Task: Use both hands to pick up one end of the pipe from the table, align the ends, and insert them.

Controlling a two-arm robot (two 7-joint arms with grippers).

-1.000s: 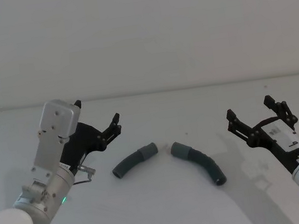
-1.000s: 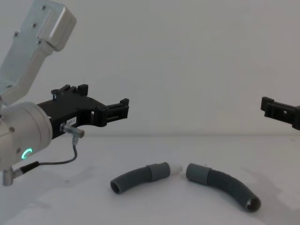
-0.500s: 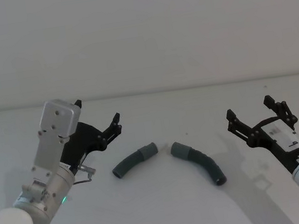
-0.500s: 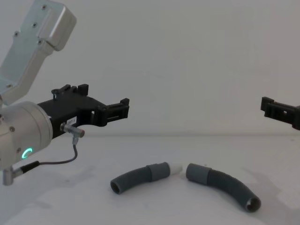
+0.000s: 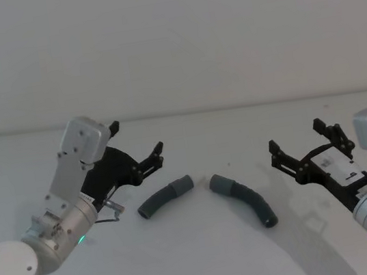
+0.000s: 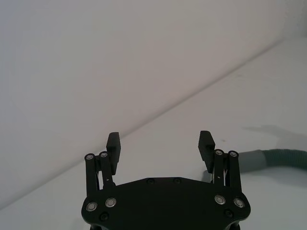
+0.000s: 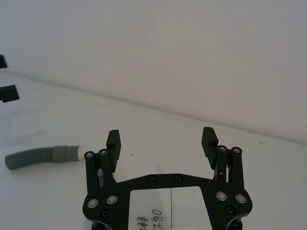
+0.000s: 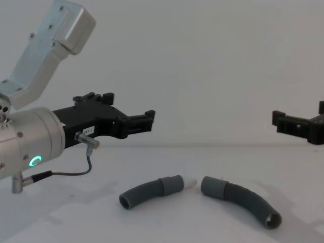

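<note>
Pipe pieces [image 5: 167, 197] lie on table [image 5: 208, 258] between left gripper [image 5: 135, 139] and right gripper [image 5: 295, 134], both wide open, empty.

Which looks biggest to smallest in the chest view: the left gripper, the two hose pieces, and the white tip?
1. Left gripper, though it may simply be nearer the camera.
2. Left hose piece and right hose piece: about alike, so not ranked.
3. White tip.
</note>
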